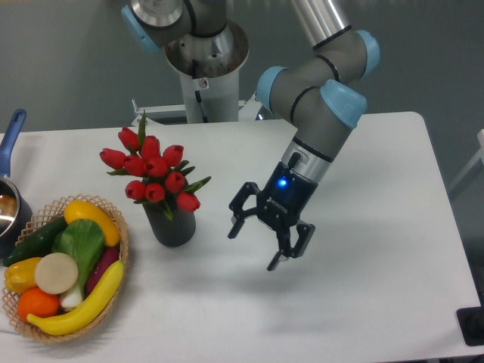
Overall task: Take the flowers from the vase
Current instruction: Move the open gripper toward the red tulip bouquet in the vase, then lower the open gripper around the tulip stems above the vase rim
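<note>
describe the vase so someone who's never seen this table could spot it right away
On the white table, look left of the open gripper, just right of the wicker basket of fruit and vegetables. The vase is the short dark grey cylinder holding red tulips.

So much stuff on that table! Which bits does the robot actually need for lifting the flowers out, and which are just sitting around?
Needed:
flowers, red tulips
vase holding them
gripper, open, to the vase's right

Just sitting around:
wicker basket of fruit and vegetables
blue-handled pot at the table's left edge
</note>
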